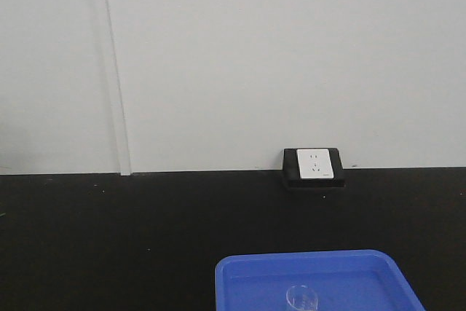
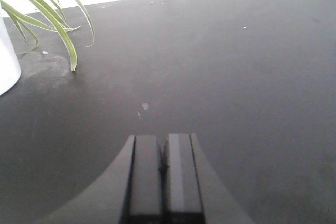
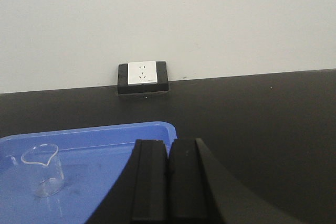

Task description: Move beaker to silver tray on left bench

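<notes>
The small clear glass beaker (image 3: 43,177) stands upright in the blue plastic tray (image 3: 105,140); it also shows at the bottom of the front view (image 1: 301,298). My right gripper (image 3: 169,142) is shut and empty, over the tray's right part, to the right of the beaker and apart from it. My left gripper (image 2: 163,139) is shut and empty above the bare black worktop (image 2: 220,77). The silver tray is out of view.
A white socket in a black box (image 1: 314,167) sits at the wall behind the blue tray (image 1: 320,271). A white pot (image 2: 6,59) with long green leaves (image 2: 52,14) stands at the far left of the left wrist view.
</notes>
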`<state>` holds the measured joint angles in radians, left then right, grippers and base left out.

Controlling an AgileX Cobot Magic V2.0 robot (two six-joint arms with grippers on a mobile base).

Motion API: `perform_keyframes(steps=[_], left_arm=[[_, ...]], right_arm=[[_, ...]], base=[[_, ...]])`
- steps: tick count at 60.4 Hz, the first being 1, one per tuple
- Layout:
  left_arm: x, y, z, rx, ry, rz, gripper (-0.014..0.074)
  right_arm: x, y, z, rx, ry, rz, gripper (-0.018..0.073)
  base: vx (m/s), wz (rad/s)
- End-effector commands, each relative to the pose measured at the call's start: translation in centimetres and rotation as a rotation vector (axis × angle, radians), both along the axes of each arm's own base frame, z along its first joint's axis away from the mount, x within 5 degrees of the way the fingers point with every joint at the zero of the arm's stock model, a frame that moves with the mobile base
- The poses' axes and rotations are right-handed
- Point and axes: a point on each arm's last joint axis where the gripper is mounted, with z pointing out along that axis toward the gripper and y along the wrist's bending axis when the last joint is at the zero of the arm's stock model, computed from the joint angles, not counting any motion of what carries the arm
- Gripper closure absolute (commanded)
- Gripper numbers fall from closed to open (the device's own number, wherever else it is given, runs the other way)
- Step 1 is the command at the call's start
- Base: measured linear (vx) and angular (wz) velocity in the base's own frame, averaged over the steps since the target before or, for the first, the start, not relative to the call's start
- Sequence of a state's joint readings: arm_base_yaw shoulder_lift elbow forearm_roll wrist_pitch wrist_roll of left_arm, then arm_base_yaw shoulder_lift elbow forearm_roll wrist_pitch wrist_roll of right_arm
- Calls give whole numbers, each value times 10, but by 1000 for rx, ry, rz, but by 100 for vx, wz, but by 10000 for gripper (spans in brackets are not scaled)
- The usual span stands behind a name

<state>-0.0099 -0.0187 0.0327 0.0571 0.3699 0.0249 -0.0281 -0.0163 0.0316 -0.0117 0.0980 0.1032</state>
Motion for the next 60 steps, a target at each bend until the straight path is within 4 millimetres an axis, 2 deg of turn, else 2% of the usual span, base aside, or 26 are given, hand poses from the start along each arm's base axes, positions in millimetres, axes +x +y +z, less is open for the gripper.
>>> perform_keyframes(steps=[1, 60], left_arm=[[2, -1, 0, -5, -63, -9, 595], [2, -1, 0, -5, -63, -9, 595]], right_arm=[[0, 0, 6, -14, -88, -1, 571], [-1, 0, 7, -14, -93, -1, 571]], base=[[0, 0], [0, 0]])
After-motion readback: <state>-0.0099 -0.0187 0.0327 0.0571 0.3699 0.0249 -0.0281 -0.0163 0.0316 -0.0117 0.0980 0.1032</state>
